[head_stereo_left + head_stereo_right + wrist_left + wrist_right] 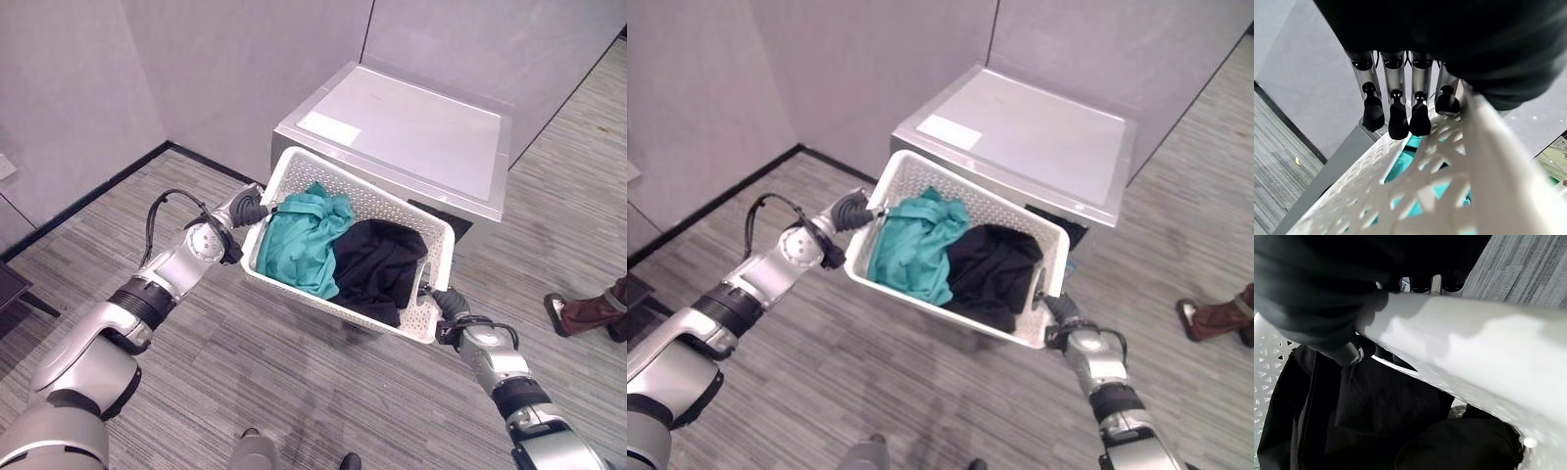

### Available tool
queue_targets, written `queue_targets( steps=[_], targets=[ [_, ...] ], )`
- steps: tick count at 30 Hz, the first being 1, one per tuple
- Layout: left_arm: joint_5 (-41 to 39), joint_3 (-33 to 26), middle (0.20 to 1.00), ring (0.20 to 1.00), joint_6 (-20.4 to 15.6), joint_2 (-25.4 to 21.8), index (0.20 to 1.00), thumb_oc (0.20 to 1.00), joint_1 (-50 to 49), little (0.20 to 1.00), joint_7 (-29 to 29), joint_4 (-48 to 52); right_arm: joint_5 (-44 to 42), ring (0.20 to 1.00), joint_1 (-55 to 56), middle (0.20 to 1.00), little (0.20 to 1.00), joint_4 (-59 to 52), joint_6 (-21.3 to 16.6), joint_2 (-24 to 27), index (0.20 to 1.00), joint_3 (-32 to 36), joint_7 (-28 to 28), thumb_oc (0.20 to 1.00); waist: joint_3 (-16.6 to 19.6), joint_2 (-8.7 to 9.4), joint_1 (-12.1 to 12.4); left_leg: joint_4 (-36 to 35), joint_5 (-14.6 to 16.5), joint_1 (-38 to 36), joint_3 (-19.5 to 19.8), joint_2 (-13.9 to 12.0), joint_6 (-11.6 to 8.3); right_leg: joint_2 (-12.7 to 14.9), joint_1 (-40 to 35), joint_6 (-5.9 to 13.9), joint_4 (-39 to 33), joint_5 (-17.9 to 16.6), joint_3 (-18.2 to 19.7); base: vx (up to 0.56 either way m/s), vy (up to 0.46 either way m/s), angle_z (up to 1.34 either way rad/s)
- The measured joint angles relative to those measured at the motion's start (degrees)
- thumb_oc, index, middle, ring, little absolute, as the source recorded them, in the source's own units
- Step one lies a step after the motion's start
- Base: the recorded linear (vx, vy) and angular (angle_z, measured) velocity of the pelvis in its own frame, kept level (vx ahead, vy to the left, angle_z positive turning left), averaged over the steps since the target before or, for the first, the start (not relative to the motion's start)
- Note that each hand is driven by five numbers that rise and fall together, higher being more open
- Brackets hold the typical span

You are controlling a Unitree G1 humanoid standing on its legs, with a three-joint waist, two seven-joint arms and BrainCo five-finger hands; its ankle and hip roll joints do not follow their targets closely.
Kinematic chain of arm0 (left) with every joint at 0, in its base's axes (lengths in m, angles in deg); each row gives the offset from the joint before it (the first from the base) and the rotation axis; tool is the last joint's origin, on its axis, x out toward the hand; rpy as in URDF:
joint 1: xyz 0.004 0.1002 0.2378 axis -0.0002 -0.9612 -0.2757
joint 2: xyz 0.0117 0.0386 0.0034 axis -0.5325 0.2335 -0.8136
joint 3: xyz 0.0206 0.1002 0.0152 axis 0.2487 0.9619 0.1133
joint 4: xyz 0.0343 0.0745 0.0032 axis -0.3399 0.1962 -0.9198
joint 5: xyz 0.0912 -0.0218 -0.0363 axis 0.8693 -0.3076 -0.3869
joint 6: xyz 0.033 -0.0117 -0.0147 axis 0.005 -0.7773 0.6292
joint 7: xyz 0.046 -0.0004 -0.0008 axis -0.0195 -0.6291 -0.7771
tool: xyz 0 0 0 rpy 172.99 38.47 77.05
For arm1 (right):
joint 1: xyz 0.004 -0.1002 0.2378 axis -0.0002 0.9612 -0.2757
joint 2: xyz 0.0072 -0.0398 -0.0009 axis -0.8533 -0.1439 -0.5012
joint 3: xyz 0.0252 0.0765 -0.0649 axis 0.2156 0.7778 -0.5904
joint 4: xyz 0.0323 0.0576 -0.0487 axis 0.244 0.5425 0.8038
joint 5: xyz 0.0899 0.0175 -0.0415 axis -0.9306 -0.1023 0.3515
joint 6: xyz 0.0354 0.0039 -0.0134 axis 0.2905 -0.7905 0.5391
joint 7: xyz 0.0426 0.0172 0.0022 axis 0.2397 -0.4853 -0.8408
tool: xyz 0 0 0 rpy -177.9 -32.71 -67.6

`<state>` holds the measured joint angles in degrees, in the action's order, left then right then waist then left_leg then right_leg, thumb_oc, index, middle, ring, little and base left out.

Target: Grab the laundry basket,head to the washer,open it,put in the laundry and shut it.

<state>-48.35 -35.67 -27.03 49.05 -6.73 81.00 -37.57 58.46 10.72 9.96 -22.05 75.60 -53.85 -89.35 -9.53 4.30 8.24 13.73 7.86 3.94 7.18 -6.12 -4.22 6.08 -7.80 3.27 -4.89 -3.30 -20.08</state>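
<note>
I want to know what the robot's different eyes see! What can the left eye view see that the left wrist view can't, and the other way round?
Left eye view alone: the grey washer's whole shut lid, the black clothes, the right hand at the basket's end, and a person's shoe. Left wrist view alone: the left hand's fingers close up, hooked over the rim. Both share the white laundry basket, part of the grey washer, the teal clothes and the left hand.
</note>
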Motion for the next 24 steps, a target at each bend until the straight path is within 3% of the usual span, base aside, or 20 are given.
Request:
queue_targets(
  steps=[7, 9, 10, 11, 13, 14, 15, 17, 18, 20, 24],
  targets=[
    [0.41, -0.97, 0.200, 0.200, -0.01, -0.25, 0.200, 0.200, -1.19, 0.200, 0.00, 0.19, 1.51, 0.200, 0.06, 0.200, 0.200, -0.77, -0.04, -0.01, 0.200, 0.08, -0.63, 0.200, 0.00, 0.00, 0.39, -0.03, 0.00, -0.01, -0.01, 0.10, 0.00, 0.07, 0.00, 0.00, 0.00, 0.00, 0.02, 0.01, 0.014, 0.00],
    [1.99, -2.98, 0.200, 0.200, 0.38, -0.09, 0.200, 0.200, -3.19, 0.200, -0.26, 0.94, 3.66, 0.200, 0.63, 0.200, 0.200, -0.75, -0.02, -1.06, 0.200, -0.65, -0.34, 0.200, -0.13, -0.37, 0.39, -0.41, 0.01, 0.08, -1.37, 0.63, 0.01, 1.30, 0.08, -0.16, -0.08, 0.10, -0.42, -0.01, -0.034, -0.09],
    [8.03, -17.71, 0.200, 0.200, 0.74, 1.27, 0.200, 0.200, -15.85, 0.200, -0.71, 9.51, 11.39, 0.200, 0.59, 0.200, 0.200, -1.21, -0.30, -3.83, 0.200, -1.44, 0.71, 0.200, 1.51, -0.30, -1.31, -3.45, -1.99, -0.21, -8.34, 0.20, -0.24, 2.75, 1.31, 0.34, -0.06, 0.68, -1.13, -0.06, -0.117, -0.21],
    [10.89, -27.05, 0.200, 0.200, -0.07, 4.16, 0.200, 0.200, -26.57, 0.200, -0.37, 15.91, 15.03, 0.200, 2.34, 0.200, 0.200, -2.28, -1.46, -5.33, 0.200, -0.89, 0.61, 0.200, 2.90, -0.38, -3.24, -6.55, -4.01, -1.56, -14.29, 0.84, 0.73, 4.28, 1.48, 0.46, -0.08, 0.75, -2.41, -0.06, -0.095, -0.11],
    [13.34, -31.75, 0.200, 0.200, -0.05, 9.11, 0.200, 0.200, -38.60, 0.200, 0.03, 19.72, 18.06, 0.200, 7.23, 0.200, 0.200, -3.24, -1.95, -5.52, 0.200, -1.18, 1.80, 0.200, 3.65, -2.64, -4.21, -10.37, -6.09, -3.80, -16.17, 2.83, 1.87, 6.22, 0.41, 2.32, -0.58, 0.55, -4.56, -0.04, -0.057, 0.29],
    [14.00, -32.06, 0.200, 0.200, 0.86, 10.64, 0.200, 0.200, -45.83, 0.200, 0.00, 20.24, 19.96, 0.200, 10.51, 0.200, 0.200, -2.49, -0.61, -6.16, 0.200, -2.93, 2.73, 0.200, 4.93, -4.79, -3.76, -12.49, -6.36, -4.79, -15.94, 3.85, 2.28, 7.23, 0.05, 3.30, -0.61, 1.00, -5.78, -0.02, -0.041, 0.36],
    [14.58, -32.06, 0.200, 0.200, 2.02, 10.94, 0.200, 0.200, -48.03, 0.200, -0.36, 20.09, 20.55, 0.200, 11.59, 0.200, 0.200, -1.99, -0.05, -6.31, 0.200, -3.66, 2.99, 0.200, 5.44, -5.67, -3.53, -13.12, -6.54, -4.99, -15.79, 4.19, 2.53, 7.50, -0.11, 3.62, -0.61, 1.08, -6.23, -0.02, -0.040, 0.26],
    [14.61, -32.10, 0.200, 0.200, 3.36, 11.74, 0.200, 0.200, -52.74, 0.200, -0.40, 19.41, 21.43, 0.200, 14.42, 0.200, 0.200, -1.88, 1.19, -6.52, 0.200, -5.47, 3.98, 0.200, 6.56, -7.72, -2.46, -14.46, -7.06, -5.29, -15.57, 4.85, 2.90, 8.00, -0.10, 4.44, -0.64, 0.68, -7.45, 0.00, -0.004, 0.15],
    [14.61, -32.26, 0.200, 0.200, 4.16, 12.01, 0.200, 0.200, -56.76, 0.200, -0.48, 19.02, 21.59, 0.200, 16.87, 0.200, 0.200, -1.89, 1.87, -6.97, 0.200, -6.96, 4.18, 0.200, 6.84, -9.75, -0.55, -16.11, -7.49, -6.28, -15.60, 5.18, 3.00, 8.29, -0.43, 4.90, -0.64, 0.40, -9.07, 0.00, 0.000, 0.09],
    [14.62, -32.55, 0.200, 0.200, 4.15, 12.07, 0.200, 0.200, -58.83, 0.200, -0.48, 19.03, 22.48, 0.200, 18.54, 0.200, 0.200, -2.14, 1.87, -7.52, 0.200, -7.26, 4.24, 0.200, 7.10, -10.90, 0.65, -17.35, -8.11, -7.19, -15.39, 5.58, 3.22, 8.54, -1.17, 5.08, -0.64, 0.29, -10.37, 0.00, 0.000, 0.15],
    [14.62, -33.97, 0.200, 0.200, 3.30, 12.16, 0.200, 0.200, -59.00, 0.200, -0.48, 19.19, 22.48, 0.200, 17.92, 0.200, 0.200, -2.69, 1.73, -7.95, 0.200, -7.12, 4.12, 0.200, 7.08, -11.18, 0.80, -18.11, -8.40, -8.13, -15.70, 6.13, 3.39, 9.05, -1.87, 5.41, -0.64, 0.47, -10.49, 0.00, 0.019, 0.02]
  ],
)
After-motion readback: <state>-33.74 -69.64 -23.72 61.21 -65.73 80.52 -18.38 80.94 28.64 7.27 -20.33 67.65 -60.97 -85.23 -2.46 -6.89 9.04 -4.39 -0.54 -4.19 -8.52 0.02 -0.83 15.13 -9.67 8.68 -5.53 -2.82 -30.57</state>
